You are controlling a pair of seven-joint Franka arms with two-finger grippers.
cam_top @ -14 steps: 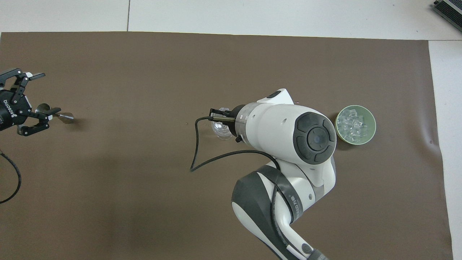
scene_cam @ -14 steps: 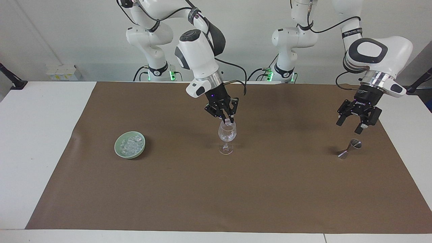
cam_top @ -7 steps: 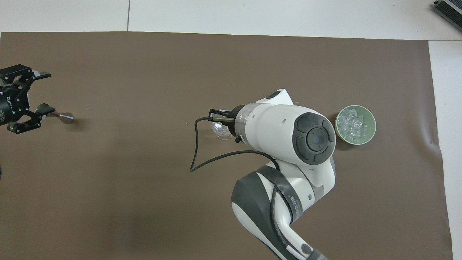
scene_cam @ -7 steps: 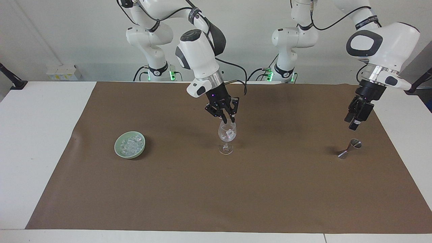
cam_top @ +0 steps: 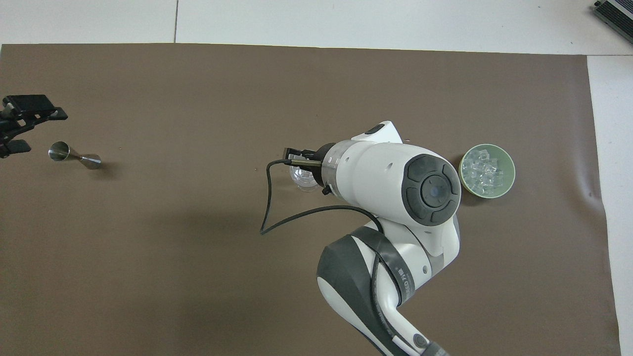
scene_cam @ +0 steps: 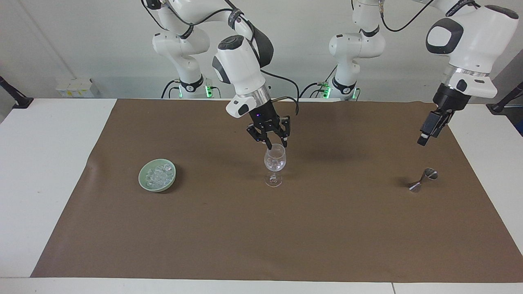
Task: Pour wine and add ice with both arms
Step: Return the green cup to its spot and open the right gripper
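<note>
right gripper (scene_cam: 276, 143): hangs directly over the wine glass (scene_cam: 275, 165), tips just above the rim, not touching. Jaws part open, nothing between them.
left gripper (scene_cam: 425, 138): up in the air over the brown mat (scene_cam: 286, 228) at the left arm's end, seen edge-on. Can't tell the jaw state from either view. Holds nothing visible.
wine glass: upright on the mat right under the right jaws. A few pieces of ice (scene_cam: 277, 163) sit in its bowl. Overhead, the right arm's wrist covers most of it; only part of the glass (cam_top: 302, 179) shows.
ice bowl (scene_cam: 157, 174): green, loaded with ice chunks (cam_top: 485, 173), well apart from the right jaws toward the right arm's end of the counter. Nothing over it.
jigger (scene_cam: 423, 180): steel, standing upright on the mat, below the left jaws and off to one side, not touching. Overhead the jigger (cam_top: 74, 154) lies just beside the left jaws' outline, close to the mat's end edge.
counter (scene_cam: 49, 163): white margin around the mat on all sides but the robots'.
open room: wide bare mat between glass and jigger, and across the strip farthest from the robots.
</note>
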